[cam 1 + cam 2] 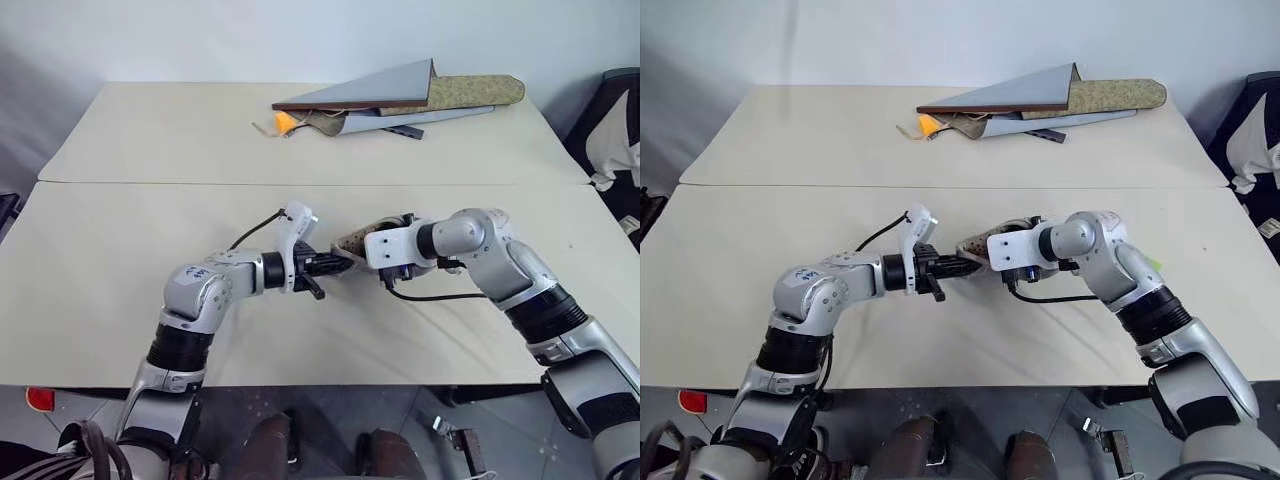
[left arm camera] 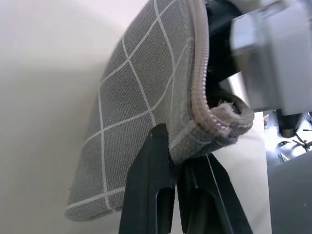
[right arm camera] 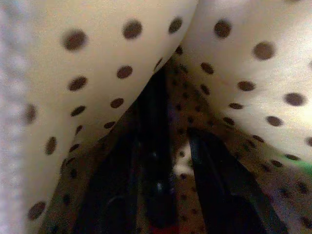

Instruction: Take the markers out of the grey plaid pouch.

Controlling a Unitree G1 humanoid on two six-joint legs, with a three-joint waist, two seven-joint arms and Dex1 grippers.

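My left gripper (image 2: 176, 170) pinches the pouch (image 2: 141, 97) rim shut-tight, keeping it open so my half-open right gripper (image 3: 170, 161) reaches a marker (image 3: 158, 195) inside, holding nothing yet.

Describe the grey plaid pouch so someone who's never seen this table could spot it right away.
On the near cream table, look between the robot's two arms, just in front of the seam. The grey plaid pouch is there, pinched at one corner by the left hand, with the right hand pushed into its dotted tan lining. Unlike the olive-speckled case on the far table, it has thin white grid lines.
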